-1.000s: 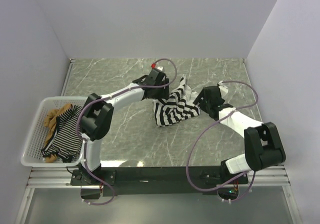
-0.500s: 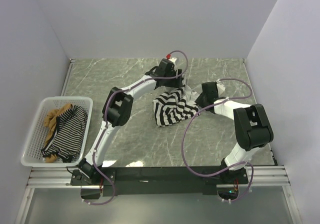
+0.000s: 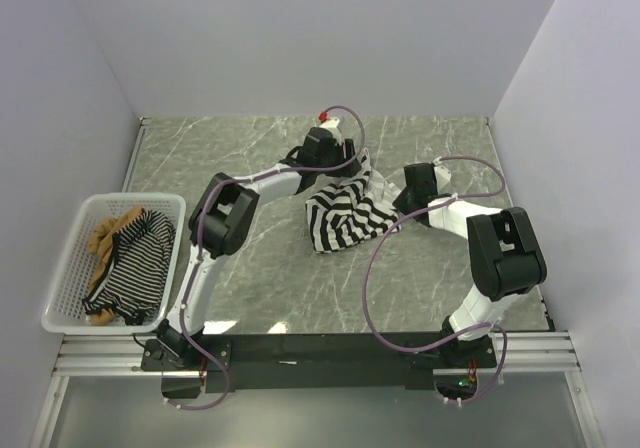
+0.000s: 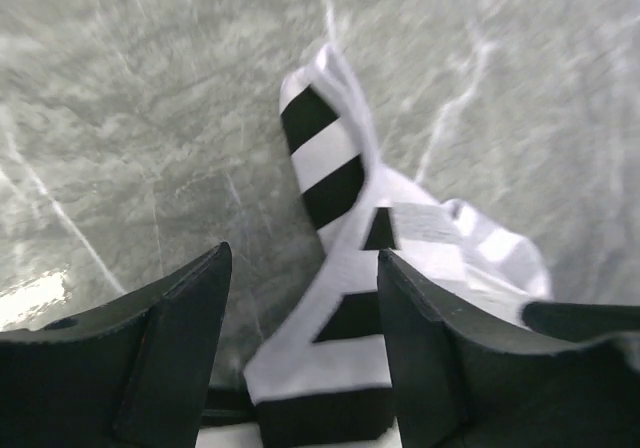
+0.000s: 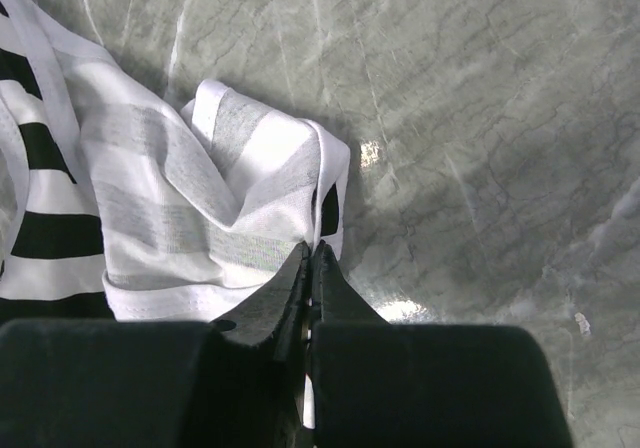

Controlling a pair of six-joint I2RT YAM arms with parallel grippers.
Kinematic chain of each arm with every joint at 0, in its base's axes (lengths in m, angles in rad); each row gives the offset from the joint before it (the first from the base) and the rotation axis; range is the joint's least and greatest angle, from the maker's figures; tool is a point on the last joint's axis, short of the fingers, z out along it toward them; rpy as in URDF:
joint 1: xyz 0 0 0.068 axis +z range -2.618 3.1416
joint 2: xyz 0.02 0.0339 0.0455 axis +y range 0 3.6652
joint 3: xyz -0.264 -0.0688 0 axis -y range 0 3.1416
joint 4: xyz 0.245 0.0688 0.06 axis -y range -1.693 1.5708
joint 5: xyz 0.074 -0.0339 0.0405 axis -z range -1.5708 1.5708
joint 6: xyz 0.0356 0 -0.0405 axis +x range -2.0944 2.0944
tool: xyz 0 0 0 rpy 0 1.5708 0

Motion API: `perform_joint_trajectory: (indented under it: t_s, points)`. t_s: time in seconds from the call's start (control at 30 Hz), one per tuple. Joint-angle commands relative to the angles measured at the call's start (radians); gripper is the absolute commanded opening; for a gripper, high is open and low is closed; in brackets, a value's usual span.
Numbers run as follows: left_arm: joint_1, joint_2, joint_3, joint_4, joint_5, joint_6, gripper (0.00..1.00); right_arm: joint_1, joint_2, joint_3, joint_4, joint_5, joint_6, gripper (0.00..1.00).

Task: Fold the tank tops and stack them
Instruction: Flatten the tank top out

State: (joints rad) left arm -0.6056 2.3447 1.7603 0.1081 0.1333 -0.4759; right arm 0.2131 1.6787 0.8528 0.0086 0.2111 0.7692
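Step in hand, as judged: get two corners of the wide-striped tank top (image 3: 345,218) pinched so it can be lifted and spread flat for folding. It lies bunched on the table (image 3: 250,278), right of middle and nearer the far edge.

The right gripper (image 5: 310,253) is fully closed, pinching a folded white edge on the top's right side. The left gripper (image 4: 300,268) is wide open and holds nothing. Its fingers straddle a striped strap at the top's far end.

To do it well, the left should drop low so the strap sits deep between the fingers, then close. Whether it would catch one layer or two cannot be told. Then both arms should lift together and draw apart evenly, so the right pinch does not slip.

Orientation: the heap's long axis runs roughly diagonally, near-left to far-right. The strap end points to the far edge, and the wider body spreads toward the near edge. The hem cannot be made out.

The thin-striped top (image 3: 135,263) and the tan top (image 3: 105,236) lie in the white basket (image 3: 60,323) by the left edge, unfolded.
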Motion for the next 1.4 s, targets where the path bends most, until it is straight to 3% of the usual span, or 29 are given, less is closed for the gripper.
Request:
perform_joint_trajectory:
  t_s: [0.0, 0.1, 0.17, 0.33, 0.67, 0.8, 0.83, 1.0, 1.23, 1.37]
  points:
    - [-0.002, -0.143, -0.062, 0.237, -0.032, -0.043, 0.65, -0.008, -0.022, 0.034, 0.022, 0.017, -0.005, 0.00]
    - [-0.003, -0.115, -0.016, 0.220, 0.026, -0.030, 0.67, -0.008, -0.025, 0.049, 0.004, 0.017, -0.016, 0.00]
    - [-0.008, -0.046, 0.094, 0.142, 0.052, -0.011, 0.67, -0.008, -0.027, 0.055, 0.001, 0.016, -0.016, 0.00]
    - [-0.032, 0.070, 0.257, 0.021, -0.012, 0.031, 0.63, -0.008, -0.030, 0.060, -0.001, 0.008, -0.022, 0.00]
    - [-0.094, 0.157, 0.274, 0.001, -0.124, 0.119, 0.62, -0.009, -0.019, 0.072, -0.001, 0.001, -0.024, 0.00]
    - [-0.095, 0.131, 0.216, 0.028, -0.173, 0.106, 0.49, -0.008, -0.036, 0.072, -0.001, 0.004, -0.031, 0.00]
    - [-0.094, 0.114, 0.203, 0.037, -0.190, 0.105, 0.45, -0.009, -0.037, 0.074, -0.021, 0.005, -0.031, 0.00]
    - [-0.094, 0.053, 0.168, 0.051, -0.248, 0.111, 0.00, -0.011, -0.071, 0.094, -0.048, 0.033, -0.053, 0.00]
    - [-0.089, -0.311, 0.016, 0.108, -0.368, 0.178, 0.00, -0.011, -0.258, 0.173, -0.142, 0.103, -0.114, 0.00]
    - [-0.091, -0.553, -0.073, 0.120, -0.411, 0.206, 0.00, -0.008, -0.451, 0.277, -0.203, 0.106, -0.188, 0.00]
